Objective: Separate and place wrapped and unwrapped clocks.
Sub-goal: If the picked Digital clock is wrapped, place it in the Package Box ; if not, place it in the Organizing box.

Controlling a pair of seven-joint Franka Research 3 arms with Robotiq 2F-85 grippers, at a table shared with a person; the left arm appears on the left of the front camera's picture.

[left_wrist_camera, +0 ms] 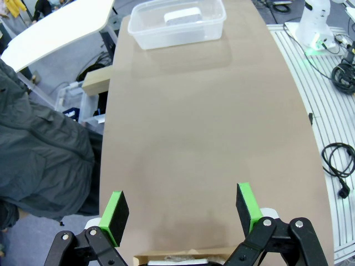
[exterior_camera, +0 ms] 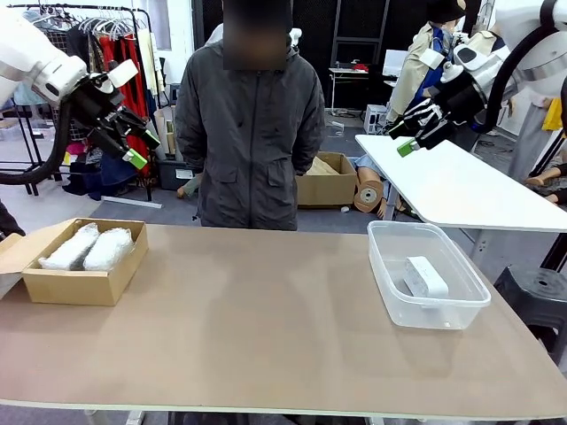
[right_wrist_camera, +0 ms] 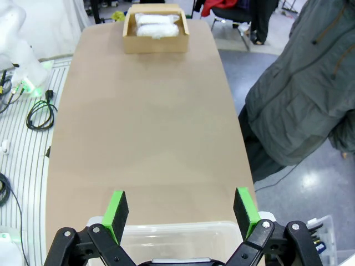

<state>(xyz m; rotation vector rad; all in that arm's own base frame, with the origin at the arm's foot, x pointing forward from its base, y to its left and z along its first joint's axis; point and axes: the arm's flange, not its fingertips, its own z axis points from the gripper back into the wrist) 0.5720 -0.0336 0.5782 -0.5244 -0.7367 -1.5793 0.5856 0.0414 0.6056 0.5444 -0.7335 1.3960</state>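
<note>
The sorting looks done: 2 wrapped clocks (exterior_camera: 89, 248) lie side by side in the cardboard box (exterior_camera: 75, 285), and the bare clock (exterior_camera: 426, 276) lies in the plastic tub (exterior_camera: 425, 314). The left gripper (exterior_camera: 133, 142) hangs high above the box, jaws wide and holding nothing. The right gripper (exterior_camera: 409, 137) hangs high above the tub, wide too.

Left pincer (exterior_camera: 133, 146) raised, jaws wide; right pincer (exterior_camera: 409, 137) raised, jaws wide.

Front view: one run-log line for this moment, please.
left gripper: open, raised | right gripper: open, raised | two wrapped clocks: in cardboard box | bare clock: in clear tub
</note>
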